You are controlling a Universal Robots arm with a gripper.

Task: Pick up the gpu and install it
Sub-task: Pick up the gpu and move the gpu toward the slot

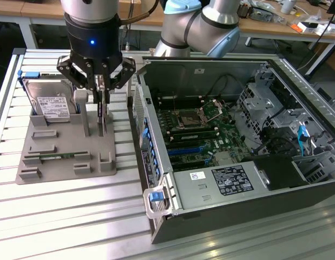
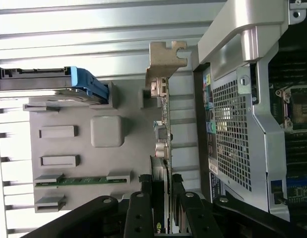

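The end effector [image 1: 101, 89] stood over the grey tray [image 1: 64, 172] on the surface [image 1: 75, 216], fingers partly closed, clamped on both faces of the gpu [image 1: 104, 120]. The gpu stood upright on edge in the tray, between the hard drive [image 1: 51, 105] and the open computer case [image 1: 210, 187].

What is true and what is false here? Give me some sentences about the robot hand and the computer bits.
1. The gripper has a finger on each side of the gpu. True.
2. The gpu sits inside the computer case. False: it stands on edge on the grey holder beside the case.
3. The hard drive stands in the grey holder. True.
4. The computer case is closed. False: it is open, and the motherboard shows.
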